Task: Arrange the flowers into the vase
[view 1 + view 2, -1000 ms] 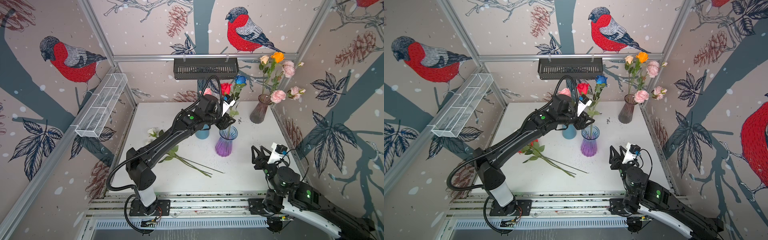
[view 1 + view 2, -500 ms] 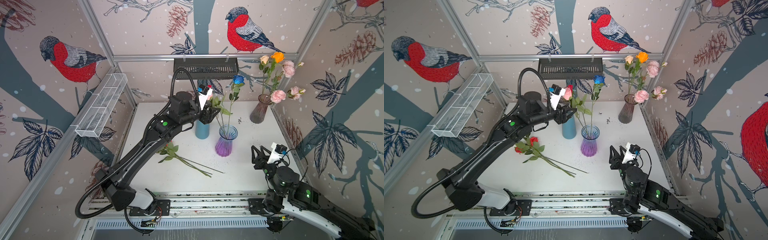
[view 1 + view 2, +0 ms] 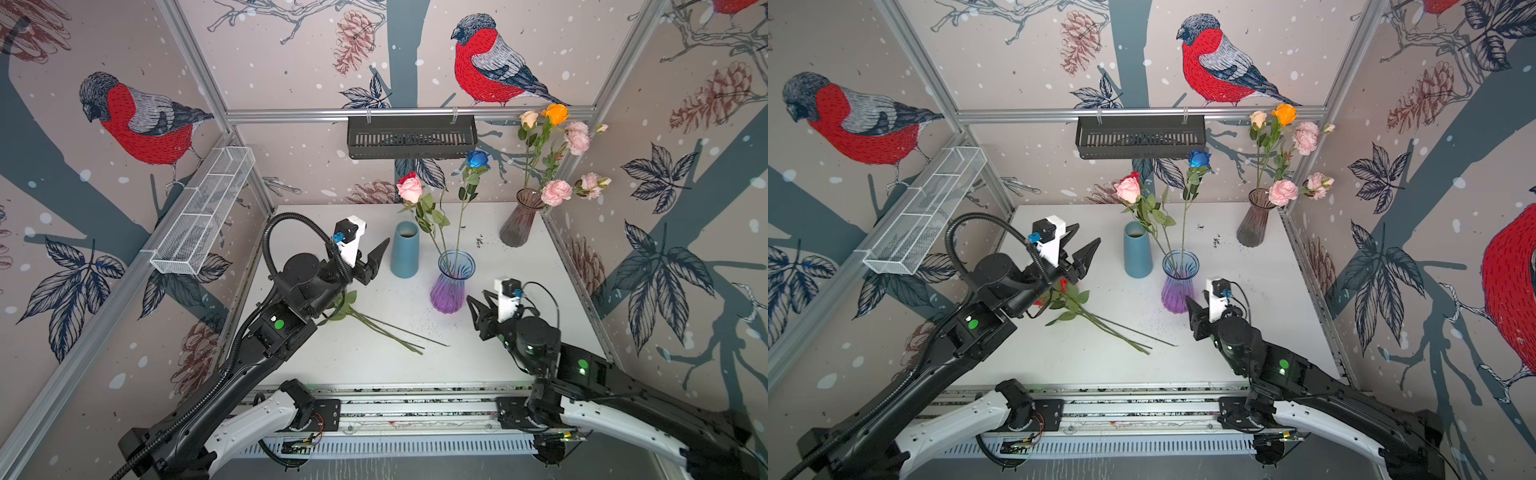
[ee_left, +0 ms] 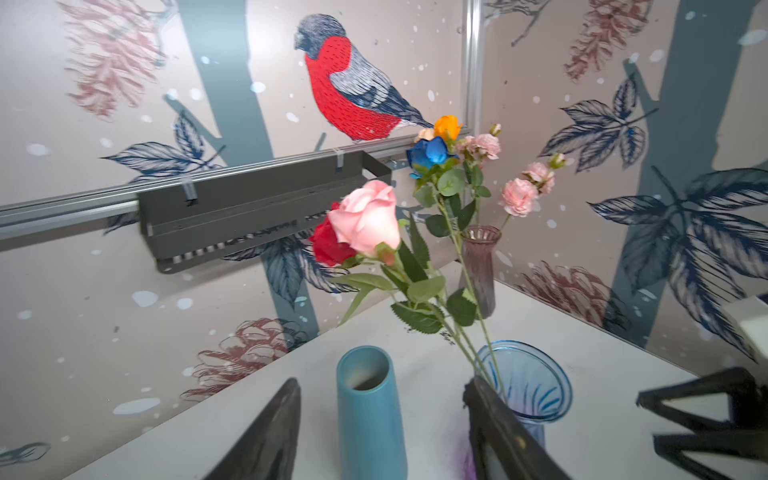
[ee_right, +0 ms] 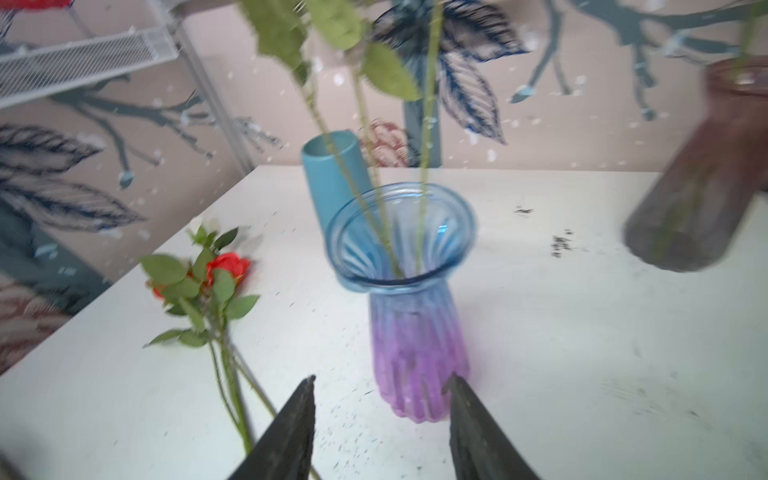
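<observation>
Partly hidden: loose flowers (image 3: 386, 332)

Around the ribbed vase (image 3: 449, 286) on the table (image 3: 332, 365): cylinder vase (image 3: 405, 251) at 10 o'clock, filled vase (image 3: 517, 222) far at 1 o'clock, loose flowers (image 3: 341, 306) lying at 8 o'clock.

Bird-print walls (image 3: 291, 62) (white tabletop (image 3: 332, 363))

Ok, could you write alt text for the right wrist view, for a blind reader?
A blue-and-purple glass vase holding green stems stands on the white table just beyond the open right pincer. Nearby, red flowers lie on the table; a teal vase stands behind.
</observation>
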You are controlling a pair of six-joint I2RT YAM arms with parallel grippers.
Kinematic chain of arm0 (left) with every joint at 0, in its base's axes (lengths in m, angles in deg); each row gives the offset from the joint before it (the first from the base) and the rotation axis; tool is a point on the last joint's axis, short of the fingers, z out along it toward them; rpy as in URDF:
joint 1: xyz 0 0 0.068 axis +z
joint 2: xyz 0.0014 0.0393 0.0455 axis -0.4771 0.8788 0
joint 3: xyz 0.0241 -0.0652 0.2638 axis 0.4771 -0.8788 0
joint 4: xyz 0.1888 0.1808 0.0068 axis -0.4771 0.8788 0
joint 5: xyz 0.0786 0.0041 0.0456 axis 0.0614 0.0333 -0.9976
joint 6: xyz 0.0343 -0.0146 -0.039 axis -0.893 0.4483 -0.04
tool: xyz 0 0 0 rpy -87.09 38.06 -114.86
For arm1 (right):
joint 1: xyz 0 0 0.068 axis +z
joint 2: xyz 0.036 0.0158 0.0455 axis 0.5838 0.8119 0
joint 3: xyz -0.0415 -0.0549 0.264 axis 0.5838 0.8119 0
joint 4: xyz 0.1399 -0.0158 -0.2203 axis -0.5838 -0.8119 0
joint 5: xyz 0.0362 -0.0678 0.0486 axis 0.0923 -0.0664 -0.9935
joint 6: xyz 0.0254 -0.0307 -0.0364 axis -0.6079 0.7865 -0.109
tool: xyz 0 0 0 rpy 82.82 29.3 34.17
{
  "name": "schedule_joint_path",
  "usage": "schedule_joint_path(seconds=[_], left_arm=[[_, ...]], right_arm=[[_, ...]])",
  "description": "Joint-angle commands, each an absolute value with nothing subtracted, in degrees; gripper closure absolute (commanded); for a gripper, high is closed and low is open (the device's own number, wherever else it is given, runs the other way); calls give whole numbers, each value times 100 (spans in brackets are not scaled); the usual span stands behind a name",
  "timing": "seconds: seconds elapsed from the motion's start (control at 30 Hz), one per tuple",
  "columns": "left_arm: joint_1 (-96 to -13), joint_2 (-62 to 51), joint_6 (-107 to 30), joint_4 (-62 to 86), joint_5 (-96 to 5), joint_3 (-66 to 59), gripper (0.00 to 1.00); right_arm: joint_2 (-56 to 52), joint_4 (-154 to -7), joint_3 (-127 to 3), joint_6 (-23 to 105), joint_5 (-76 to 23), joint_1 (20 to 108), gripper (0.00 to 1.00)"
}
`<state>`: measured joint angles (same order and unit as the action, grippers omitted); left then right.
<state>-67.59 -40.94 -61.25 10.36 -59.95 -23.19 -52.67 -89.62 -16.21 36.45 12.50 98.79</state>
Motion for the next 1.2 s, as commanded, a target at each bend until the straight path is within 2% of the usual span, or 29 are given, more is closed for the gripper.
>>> schedule_joint_path(seconds=[0.0, 0.2, 0.33, 0.43, 0.53, 0.7, 0.97, 1.17], left_arm=[[-6735, -4530, -6423, -276, -6885, -2816, 37], [-6735, -4833, -6705, -420, -7207, -3047, 36], [-6735, -4748, -6740, -329, -7340, -2969, 36], [-6735, -4736, -6681, -243, -7171, -2914, 37], [-6730, -4753, -6645, -249, -7158, -2913, 36], [-6709, -4757, -6592, -181, -7047, -2854, 37], [-6581, -4810, -6469, -167, -6938, -2830, 36], [-6533, -4805, -6425, -153, -6889, -2816, 37]], right_arm=[[-4278, -8136, -1874, 4077, -72, 10026, 47], [-1681, -8178, -3103, 4344, -1785, 9866, 49], [0, -8549, -4120, 4435, -2227, 9687, 55], [879, -8643, -4676, 4452, -2531, 9563, 64], [1609, -8953, -5279, 4566, -2459, 9514, 65], [2427, -9443, -6012, 4792, -2254, 9518, 66], [2874, -9556, -6357, 4859, -2300, 9540, 69], [3010, -9608, -6487, 4852, -2071, 9541, 78]])
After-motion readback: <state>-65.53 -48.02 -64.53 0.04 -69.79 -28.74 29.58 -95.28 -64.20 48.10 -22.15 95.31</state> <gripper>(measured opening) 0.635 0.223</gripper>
